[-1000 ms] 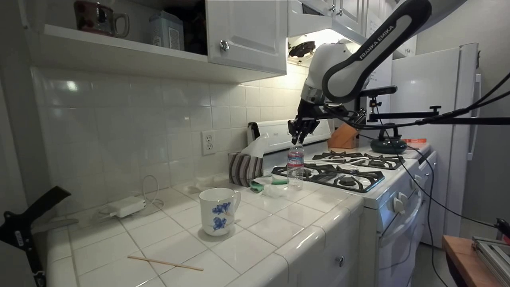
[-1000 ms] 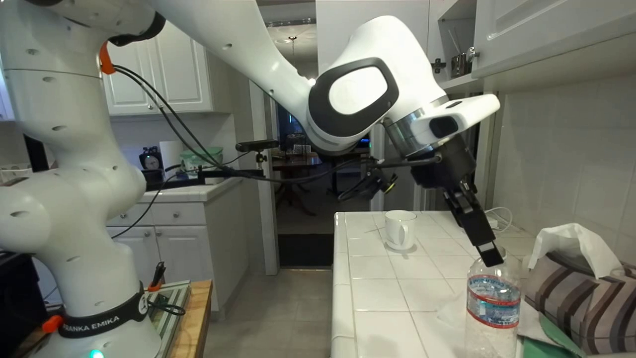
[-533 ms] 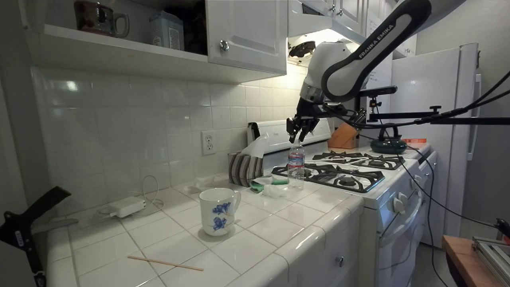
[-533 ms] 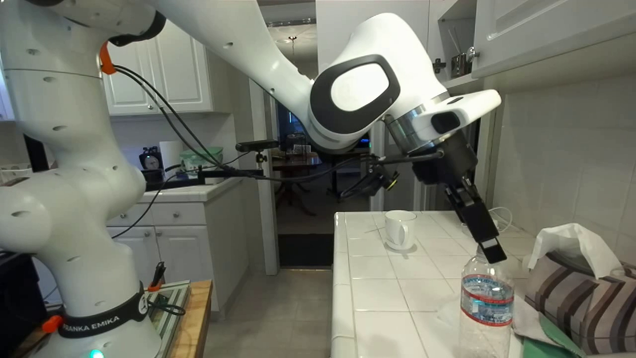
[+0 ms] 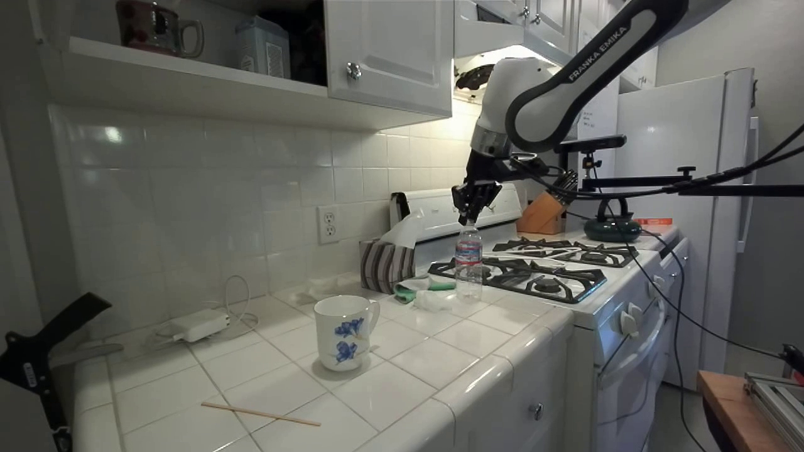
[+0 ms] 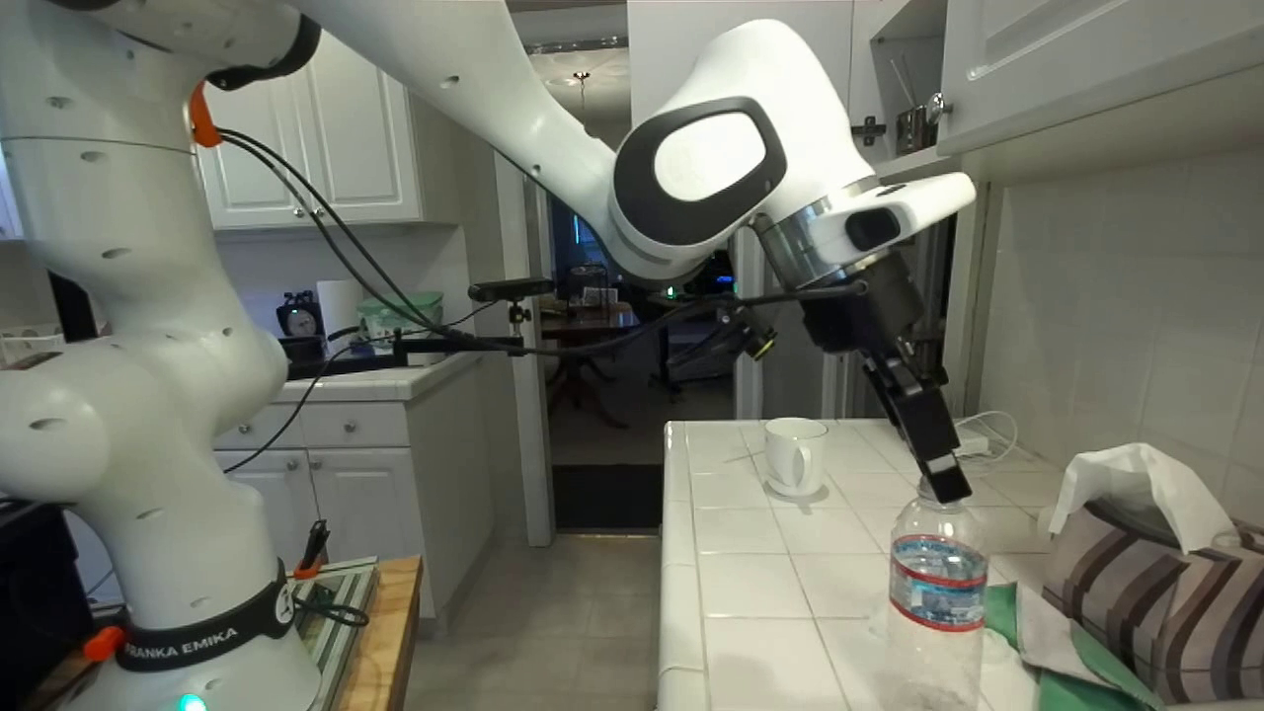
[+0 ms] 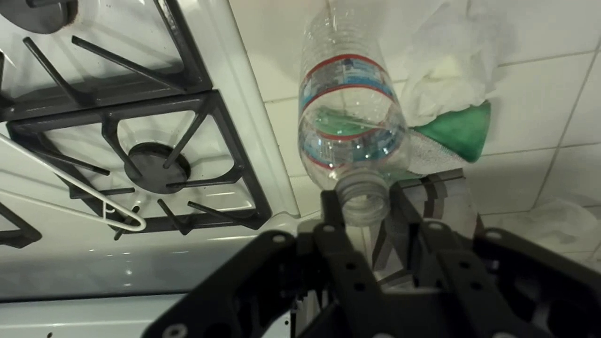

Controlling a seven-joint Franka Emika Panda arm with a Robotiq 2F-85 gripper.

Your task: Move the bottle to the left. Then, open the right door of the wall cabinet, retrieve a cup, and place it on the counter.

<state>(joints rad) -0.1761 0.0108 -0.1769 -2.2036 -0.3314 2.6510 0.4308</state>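
Note:
The clear bottle with a red-edged label stands upright on the white tiled counter beside the stove. It also shows in an exterior view and in the wrist view. My gripper points down over it, with one finger on each side of the capless neck. It is shut on the neck. I cannot tell whether the bottle's base is off the tiles. The wall cabinet hangs above the counter. Its right door is closed, and its left part is open. The black cup does not clearly show.
A white mug with blue flowers stands on the counter. A striped tissue box and a green cloth lie close to the bottle. The gas stove adjoins. A thin stick lies near the front.
The fingers have closed on the bottle neck. Gripper and bottle have shifted together a little, away from the tissue box, and the arm's wrist has moved slightly.

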